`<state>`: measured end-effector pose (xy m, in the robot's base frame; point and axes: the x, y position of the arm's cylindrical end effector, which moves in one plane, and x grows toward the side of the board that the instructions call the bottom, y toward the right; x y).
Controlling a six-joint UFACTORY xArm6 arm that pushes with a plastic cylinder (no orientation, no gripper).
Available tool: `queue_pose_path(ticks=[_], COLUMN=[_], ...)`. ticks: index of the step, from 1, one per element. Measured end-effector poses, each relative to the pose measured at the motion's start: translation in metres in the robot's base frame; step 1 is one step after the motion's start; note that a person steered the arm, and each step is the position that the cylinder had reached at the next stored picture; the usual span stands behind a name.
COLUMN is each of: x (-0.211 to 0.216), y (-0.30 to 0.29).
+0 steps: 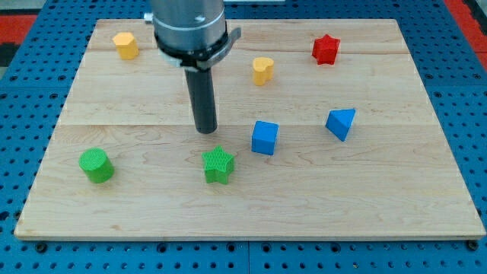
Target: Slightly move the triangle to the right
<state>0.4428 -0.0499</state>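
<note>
The blue triangle (342, 123) lies on the wooden board (365, 190) at the view's right of centre. My tip (205, 131) is at the end of the dark rod near the board's middle, well to the left of the triangle. A blue cube (265, 138) sits between my tip and the triangle. A green star (218, 165) lies just below my tip, apart from it.
A green cylinder (96, 165) sits at lower left. A yellow hexagonal block (125, 45) is at top left, a yellow heart-like block (262, 70) at top centre, a red star (325, 49) at top right. A blue pegboard (472, 114) surrounds the board.
</note>
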Motion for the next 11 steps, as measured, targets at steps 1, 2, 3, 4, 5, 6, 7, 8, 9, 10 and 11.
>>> queue_pose_path(ticks=[1, 2, 3, 4, 5, 6, 7, 8, 9, 10, 11], x=[0.019, 0.029, 0.000, -0.005, 0.000, 0.008, 0.008, -0.007, -0.037, -0.018, 0.017], y=[0.063, 0.081, 0.092, 0.137, 0.154, 0.188, 0.215, 0.196, 0.142, 0.068, 0.037])
